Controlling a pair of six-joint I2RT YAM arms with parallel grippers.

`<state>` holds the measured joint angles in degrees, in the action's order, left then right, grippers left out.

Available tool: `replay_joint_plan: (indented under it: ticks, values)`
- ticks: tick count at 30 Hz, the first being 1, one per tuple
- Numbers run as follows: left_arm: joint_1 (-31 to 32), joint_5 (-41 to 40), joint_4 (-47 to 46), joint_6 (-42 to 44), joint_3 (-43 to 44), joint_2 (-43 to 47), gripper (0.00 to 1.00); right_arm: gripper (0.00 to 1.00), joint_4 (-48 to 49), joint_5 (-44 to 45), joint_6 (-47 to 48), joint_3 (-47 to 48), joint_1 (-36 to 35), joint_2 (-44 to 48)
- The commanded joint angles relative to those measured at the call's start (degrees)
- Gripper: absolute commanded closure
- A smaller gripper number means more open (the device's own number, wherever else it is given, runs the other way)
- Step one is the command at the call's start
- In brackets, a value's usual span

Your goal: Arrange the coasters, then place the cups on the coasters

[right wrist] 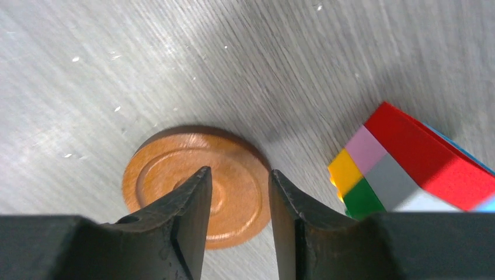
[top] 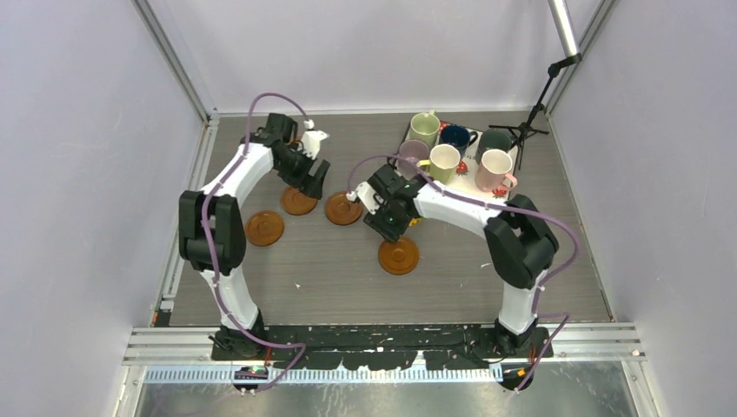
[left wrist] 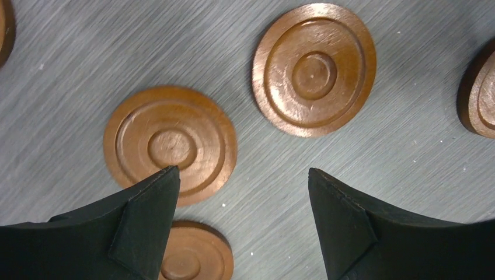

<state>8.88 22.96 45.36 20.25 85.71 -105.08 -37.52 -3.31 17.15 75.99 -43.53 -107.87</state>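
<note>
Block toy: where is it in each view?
Top external: block toy, a yellow sliver at centre, mostly hidden by the right gripper.
Left wrist: not in it.
Right wrist: at the right edge.
Shared by top and right wrist: coaster under that gripper.

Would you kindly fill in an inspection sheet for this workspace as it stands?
Surface: grey wood-grain table, a few white specks.
Job's things: coasters lie flat, scattered on the bare table; six cups crowd the strawberry-print tray, none on a coaster.
Clutter: multicoloured block toy on the table.
Grippers: left tool open, empty, above coasters; right tool partly open, empty, over one coaster.
Cables: purple cables loop from both arms.
Surroundings: pale walls, black stand at back right.
</note>
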Motion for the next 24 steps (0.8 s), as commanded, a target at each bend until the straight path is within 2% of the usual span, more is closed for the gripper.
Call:
replay_joint_plan:
  ticks: [1, 7, 10, 14, 17, 24]
  values:
    - [4.4, -3.3, -0.2, 3.6, 4.1, -2.7, 0.18, 0.52, -1.0, -4.2, -1.8, 2.1, 1.7, 13.0]
    - [8.4, -7.6, -0.6, 4.4, 8.2, -9.0, 0.2, 0.43, -2.0, -9.6, -3.4, -3.9, 7.5, 26.3]
    - [10.1, -9.9, -1.1, 5.3, 9.2, -11.2, 0.2, 0.31, -2.6, -11.0, -3.7, -8.1, 10.5, 30.7]
    - [12.4, -13.5, -3.0, 6.4, 9.3, -13.4, 0.2, 0.21, -0.5, -14.9, -4.8, -14.5, 16.0, 35.9]
    - [13.2, -14.6, -3.7, 6.6, 10.0, -15.4, 0.2, 0.16, 1.8, -16.0, -5.8, -18.1, 20.1, 39.2]
    - [13.7, -20.8, -6.6, 4.2, 14.5, -21.2, 0.26, 0.12, 4.9, -12.0, -6.9, -20.6, 23.5, 43.7]
